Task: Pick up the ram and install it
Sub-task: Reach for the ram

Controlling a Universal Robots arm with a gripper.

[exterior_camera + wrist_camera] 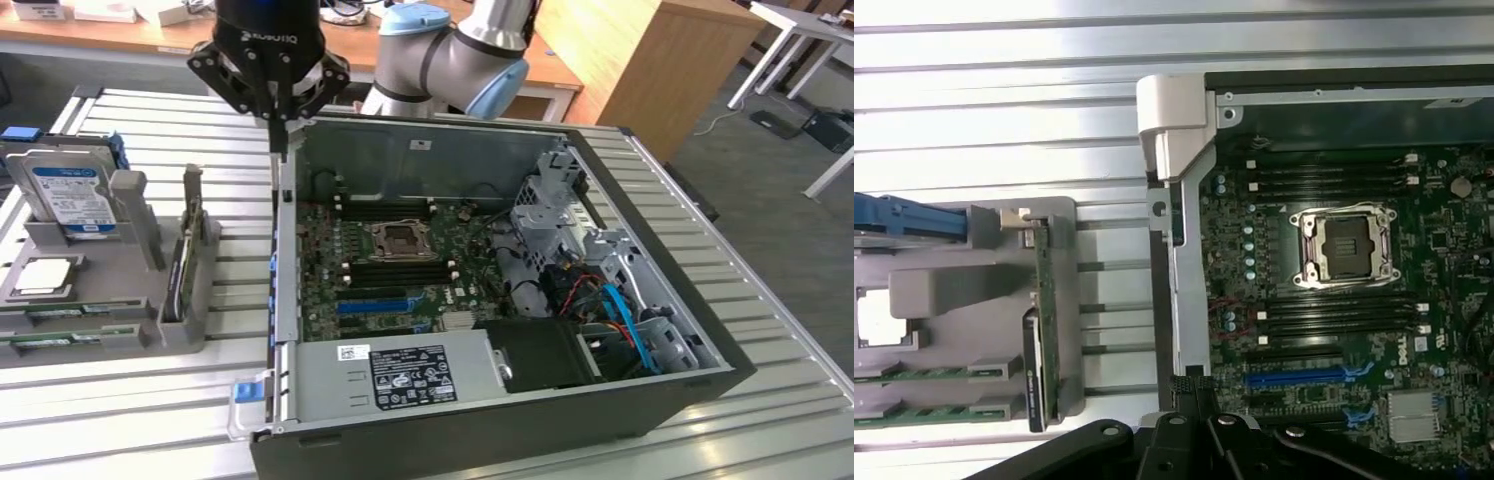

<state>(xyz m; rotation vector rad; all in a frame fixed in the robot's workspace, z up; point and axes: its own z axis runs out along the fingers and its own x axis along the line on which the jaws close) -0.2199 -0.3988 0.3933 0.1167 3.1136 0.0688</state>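
Two green ram sticks lie flat in the grey holder (134,300), one (60,316) (914,373) beside the other (54,340) (914,408). A third green board (1044,290) stands on edge in the holder's slot nearest the case. My gripper (276,130) (1190,390) hangs above the open computer case's wall (1189,260), between the holder and the motherboard. Its fingers look shut, with nothing green between them. Black memory slots (394,270) (1334,310) run on both sides of the CPU socket (400,240) (1349,245).
A silver hard drive with a blue-and-white label (67,195) stands in the holder, with a CPU chip (40,275) in front of it. The case holds a power supply (414,370), drive cages (554,200) and blue cables (621,310). The slatted metal table (134,410) lies around it.
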